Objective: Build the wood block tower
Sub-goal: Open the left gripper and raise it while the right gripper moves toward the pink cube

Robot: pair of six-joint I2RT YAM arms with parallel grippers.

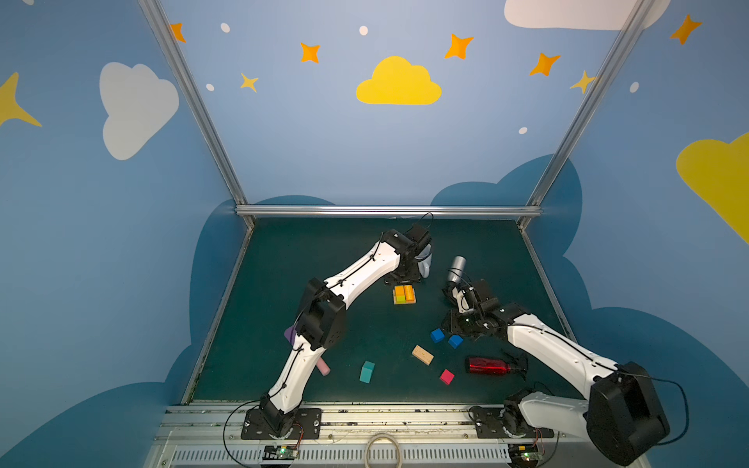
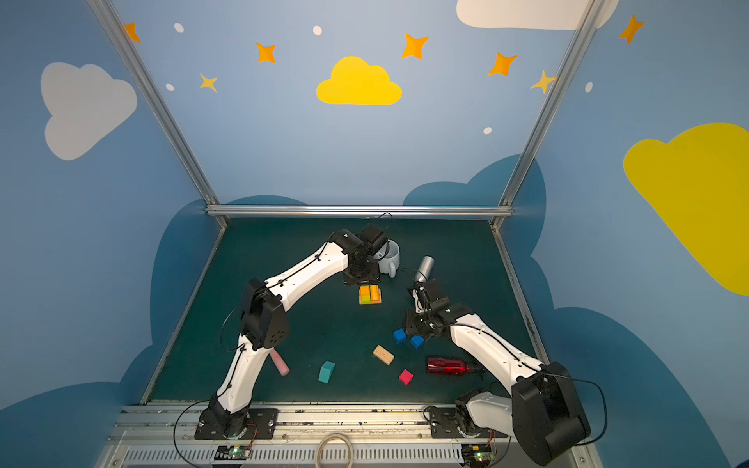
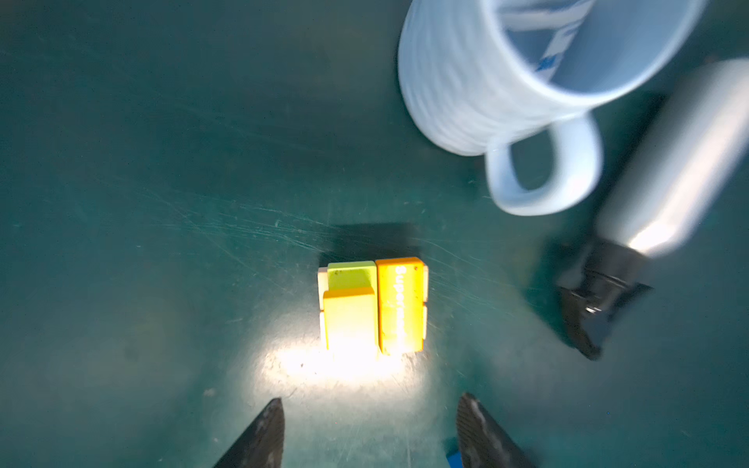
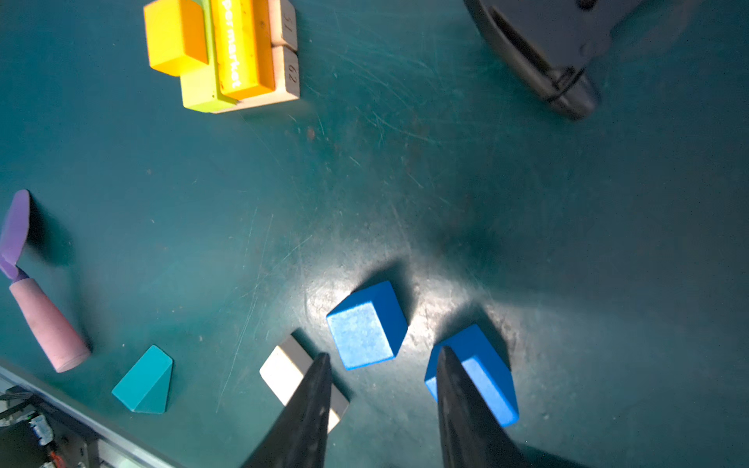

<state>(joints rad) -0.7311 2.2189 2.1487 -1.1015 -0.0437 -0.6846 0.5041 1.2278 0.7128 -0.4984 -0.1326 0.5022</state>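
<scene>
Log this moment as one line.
left gripper: open, empty, near tan-yellow-orange wood block tower | right gripper: open, above two blue wooden cubes | loose wood: tan bar, pink cube, teal peaked block

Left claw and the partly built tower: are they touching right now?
Apart. The left wrist view shows lit, bare mat between the open left claw and the tower.

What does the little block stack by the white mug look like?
The stack is low and looks wooden. Two tan bars with numbers on their ends lie lowest. On them, side by side, lie a yellow-green bar and an orange bar with white letters. An orange cube sits on the green one. It stands on the green table, apart from the mug. Nothing grips it.
</scene>
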